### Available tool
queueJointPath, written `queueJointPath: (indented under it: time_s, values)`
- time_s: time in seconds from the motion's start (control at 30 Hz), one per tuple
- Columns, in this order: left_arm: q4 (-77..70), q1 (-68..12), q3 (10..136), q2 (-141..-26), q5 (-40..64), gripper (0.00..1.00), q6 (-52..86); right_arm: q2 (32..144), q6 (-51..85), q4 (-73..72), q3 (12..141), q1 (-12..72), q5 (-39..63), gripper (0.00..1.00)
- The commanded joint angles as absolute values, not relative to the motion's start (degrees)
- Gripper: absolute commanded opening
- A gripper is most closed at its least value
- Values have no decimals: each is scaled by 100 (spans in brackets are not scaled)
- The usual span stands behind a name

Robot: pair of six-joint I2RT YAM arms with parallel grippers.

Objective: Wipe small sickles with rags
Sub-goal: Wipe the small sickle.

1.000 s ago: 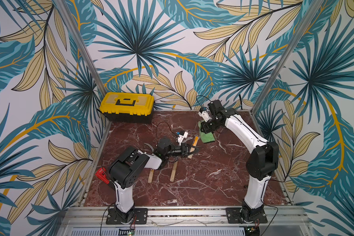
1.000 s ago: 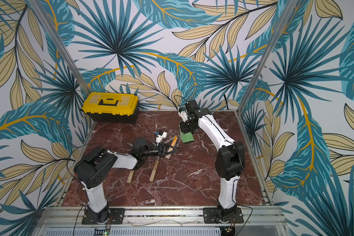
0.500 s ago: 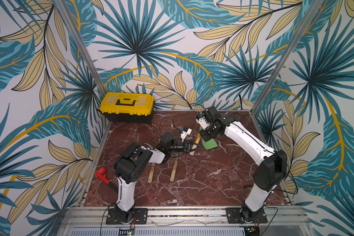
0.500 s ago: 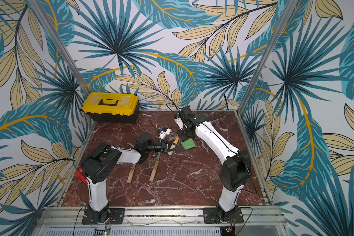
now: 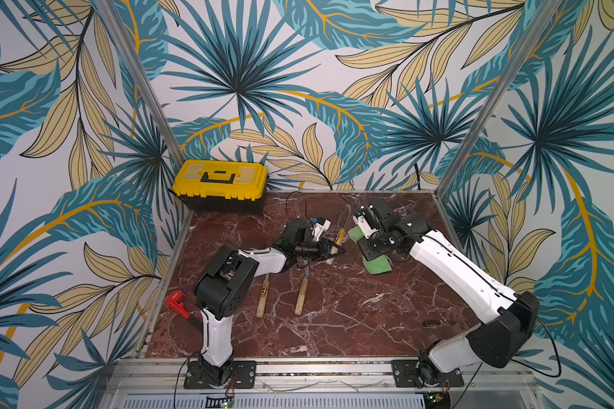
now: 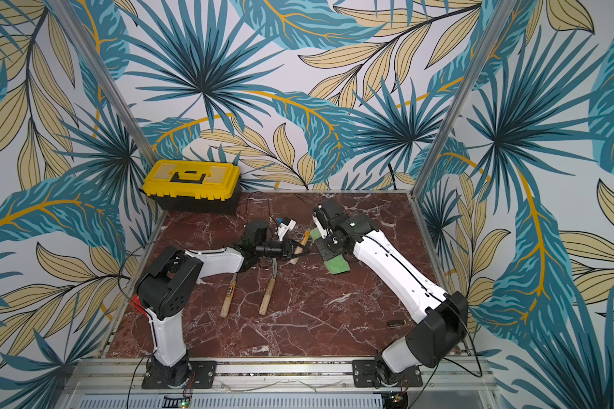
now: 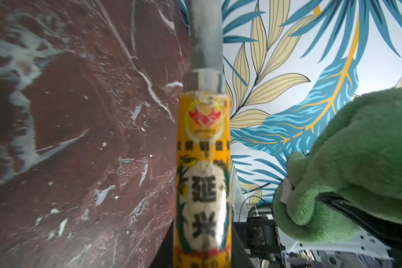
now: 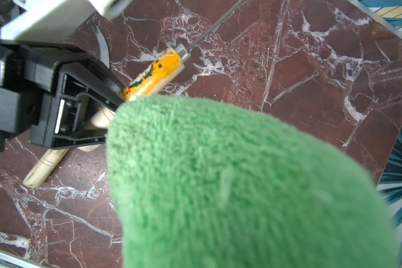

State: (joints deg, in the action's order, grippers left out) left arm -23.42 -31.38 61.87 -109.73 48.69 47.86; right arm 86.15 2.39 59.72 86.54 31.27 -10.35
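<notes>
Marble table point(image 5: 369, 318), left claw point(image 5: 338, 250) gripping sickle point(image 8: 158, 74), label point(image 7: 203, 167) legible wrist-side only

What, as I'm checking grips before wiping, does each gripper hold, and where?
Left gripper: orange-labelled sickle, by its handle. Right gripper: green rag, grip spot hidden.

You are looking into a robot test booth in a lab, dressed up as a set. Leaf-print wallpaper point(image 5: 234, 88) is covering the wall panels, which are standing between bare metal posts point(image 5: 142, 81). Two robot arms point(image 5: 454, 269) are sitting bolted to a metal rail point(image 5: 319, 370) along the front of a red marble-look tabletop point(image 5: 351, 318). A yellow toolbox point(image 5: 220, 180) is sitting in the far corner, giving it a workshop touch.
</notes>
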Motion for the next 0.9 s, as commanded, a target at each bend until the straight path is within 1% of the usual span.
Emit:
queueJointPath:
  time_s: [0.0,0.13,0.43,0.6,0.87]
  values:
    - [-1549,-3214,6249,-10465,4332,0,3875,8679,523,6171,8896,3123,-711,4]
    - [-1503,-3256,6202,-10332,4271,0,3714,8979,699,6133,9211,3105,-409,4]
    - [-1512,-3478,6102,-10062,4366,0,3600,9741,827,5361,9381,3045,-85,4]
    - [-1512,-3568,5878,-9774,4330,0,3469,10120,777,5204,9540,2841,60,4]
    - [-1484,-3638,5633,-9501,4440,0,3350,10371,554,5068,9617,2457,181,4]
